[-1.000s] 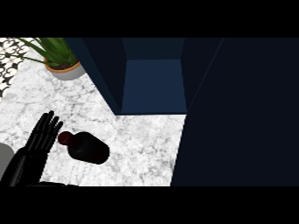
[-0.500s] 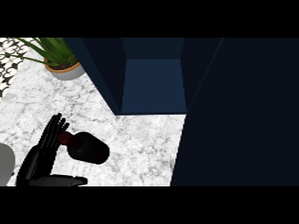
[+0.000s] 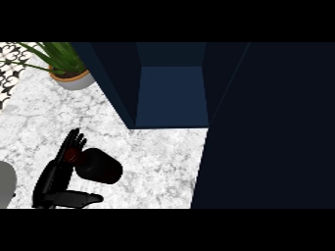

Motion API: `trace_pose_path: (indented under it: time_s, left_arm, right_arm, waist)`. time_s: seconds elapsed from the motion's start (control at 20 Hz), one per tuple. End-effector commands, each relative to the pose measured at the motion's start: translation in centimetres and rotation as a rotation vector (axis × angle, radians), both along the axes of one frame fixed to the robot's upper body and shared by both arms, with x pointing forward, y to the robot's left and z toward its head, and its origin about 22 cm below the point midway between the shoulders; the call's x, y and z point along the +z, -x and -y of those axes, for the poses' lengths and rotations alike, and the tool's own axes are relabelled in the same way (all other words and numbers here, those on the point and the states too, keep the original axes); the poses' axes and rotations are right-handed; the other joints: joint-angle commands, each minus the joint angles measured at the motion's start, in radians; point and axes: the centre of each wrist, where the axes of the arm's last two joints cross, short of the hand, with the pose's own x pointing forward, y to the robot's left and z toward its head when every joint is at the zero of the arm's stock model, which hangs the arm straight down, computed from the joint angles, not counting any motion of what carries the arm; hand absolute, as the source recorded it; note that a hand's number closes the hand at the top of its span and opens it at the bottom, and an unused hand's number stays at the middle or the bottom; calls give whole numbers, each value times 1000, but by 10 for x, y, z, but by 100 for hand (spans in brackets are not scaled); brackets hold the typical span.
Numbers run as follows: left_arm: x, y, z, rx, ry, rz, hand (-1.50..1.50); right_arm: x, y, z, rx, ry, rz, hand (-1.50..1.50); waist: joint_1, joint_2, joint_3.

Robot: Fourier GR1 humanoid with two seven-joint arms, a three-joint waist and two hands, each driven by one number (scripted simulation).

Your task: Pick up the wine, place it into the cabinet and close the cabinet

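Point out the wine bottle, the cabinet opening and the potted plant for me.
wine bottle point(image 3: 100, 167), head view: on its dark body.
cabinet point(image 3: 172, 100), head view: on the blue inner floor of the open compartment.
potted plant point(image 3: 74, 81), head view: on the pot's side.

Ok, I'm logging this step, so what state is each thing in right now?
wine bottle: on the marble counter, not lifted, against the hand's fingers.
left robot hand: open, fingers straight alongside the bottle's neck, thumb spread below it.
cabinet: open, nothing visible inside.
potted plant: upright at the counter's back.
right robot hand: not in view.
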Motion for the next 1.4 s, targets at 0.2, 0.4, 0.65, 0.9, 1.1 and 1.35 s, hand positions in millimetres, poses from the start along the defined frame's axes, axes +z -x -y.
trace_pose_path:
  time_s: [0.2, 0.4, 0.65, 0.9, 1.1, 1.35]
  left_arm:
    - [-21, -13, 19, -68, 90, -54, -150]
    - [-29, -10, 15, -104, 98, -50, -150]
    - [-42, -16, 27, -83, 68, -30, -150]
    - [-43, -7, 37, -42, 146, 24, 150]
    - [-50, -5, 19, -48, 160, 8, 150]
    - [-40, -13, 26, -43, 90, 100, 150]
  right_arm:
    - [26, 39, 20, -19, -21, 88, -150]
    - [25, 32, 18, -31, 7, 86, -150]
    - [26, 34, 20, -51, -15, 95, -150]
    - [22, 35, 23, -38, 1, 96, -150]
    - [17, 37, 16, -45, 1, 74, -150]
    - [14, 45, 15, -30, -12, 79, -150]
  waist:
    - [-4, -1, 0]
    - [4, 1, 0]
    - [0, 1, 0]
    - [8, 0, 2]
    - [8, -1, 1]
    - [2, -5, 1]
